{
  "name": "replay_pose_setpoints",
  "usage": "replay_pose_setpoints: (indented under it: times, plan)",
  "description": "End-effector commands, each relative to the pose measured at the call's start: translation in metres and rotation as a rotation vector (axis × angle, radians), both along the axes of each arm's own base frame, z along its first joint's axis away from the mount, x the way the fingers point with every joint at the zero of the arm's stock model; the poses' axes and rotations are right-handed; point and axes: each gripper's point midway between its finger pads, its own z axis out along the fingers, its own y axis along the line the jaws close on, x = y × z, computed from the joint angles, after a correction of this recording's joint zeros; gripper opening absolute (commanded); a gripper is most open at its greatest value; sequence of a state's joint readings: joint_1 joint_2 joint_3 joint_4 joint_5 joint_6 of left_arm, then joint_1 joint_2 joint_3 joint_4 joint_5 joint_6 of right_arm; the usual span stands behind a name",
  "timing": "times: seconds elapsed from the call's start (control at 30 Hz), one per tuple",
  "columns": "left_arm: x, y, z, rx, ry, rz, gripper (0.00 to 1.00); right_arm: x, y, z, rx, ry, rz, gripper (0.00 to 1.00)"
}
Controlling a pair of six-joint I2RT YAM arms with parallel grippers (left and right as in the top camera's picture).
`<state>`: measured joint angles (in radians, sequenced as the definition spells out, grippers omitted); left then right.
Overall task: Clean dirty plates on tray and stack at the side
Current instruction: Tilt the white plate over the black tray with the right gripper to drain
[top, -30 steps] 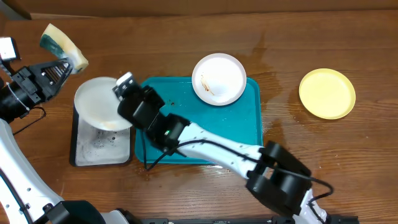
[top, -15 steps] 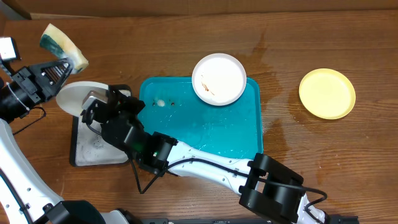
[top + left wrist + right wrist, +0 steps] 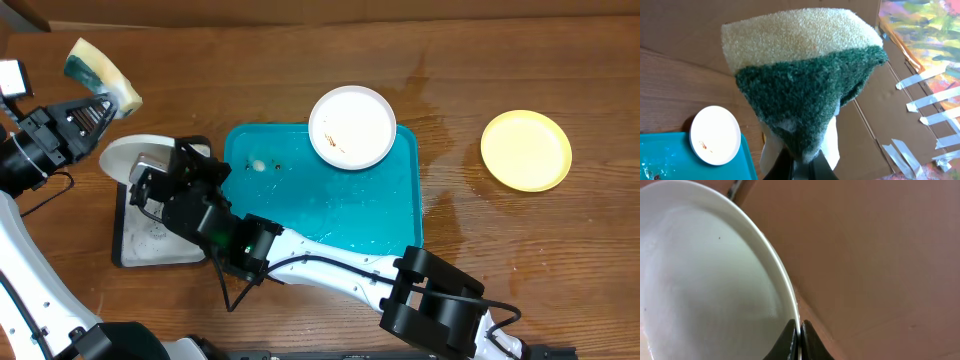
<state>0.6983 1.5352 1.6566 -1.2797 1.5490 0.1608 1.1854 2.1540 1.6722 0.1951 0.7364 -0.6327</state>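
The right gripper (image 3: 799, 331) has its two dark fingers pinched tight on the rim of a white plate (image 3: 705, 280), one finger on each face of the edge. In the overhead view this plate is held tilted at the left end of the table (image 3: 520, 250), over the far end of a small tray (image 3: 160, 240) with a black rim and a soapy white inside. The arm covers the plate's lower edge, so it may or may not be touching that small tray. The plate's inner face, seen from the wrist, looks wet and free of marks. The left gripper (image 3: 93, 110) sits just beyond the plate toward the far left corner. It is clamped on the narrow end of a sponge (image 3: 800, 75), yellow foam on one side and green scrub pad on the other, lifted off the table and apart from the plate. Just right of the small tray lies the blue tray (image 3: 350, 215), with a few pale crumbs (image 3: 258, 165) near its far left corner. A second white plate (image 3: 351, 127) with brownish smears rests on the blue tray's far edge, partly overhanging the rim. A yellow plate (image 3: 526, 150) lies flat on the bare wood, well apart to the right of the blue tray.
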Motion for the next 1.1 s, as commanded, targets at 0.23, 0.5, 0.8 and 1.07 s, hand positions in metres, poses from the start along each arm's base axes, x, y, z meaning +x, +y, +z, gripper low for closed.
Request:
replay_pose_setpoints:
  times: [0.23,0.5,0.8,1.07]
  plan:
    - [-0.004,-0.003,0.009,0.026,-0.047,-0.004,0.04,0.001,0.016,-0.047,0.207,0.224,0.021,0.04]
    - [-0.005,-0.003,0.009,0.024,-0.044,-0.004,0.04,0.021,0.024,-0.059,0.181,0.094,0.038,0.04]
    - [-0.005,-0.003,0.009,0.024,-0.044,-0.004,0.04,0.050,0.011,-0.038,0.231,0.026,0.028,0.04]
    - [-0.005,-0.004,0.009,0.024,-0.044,-0.004,0.04,0.038,0.020,-0.071,0.136,0.133,0.096,0.04]
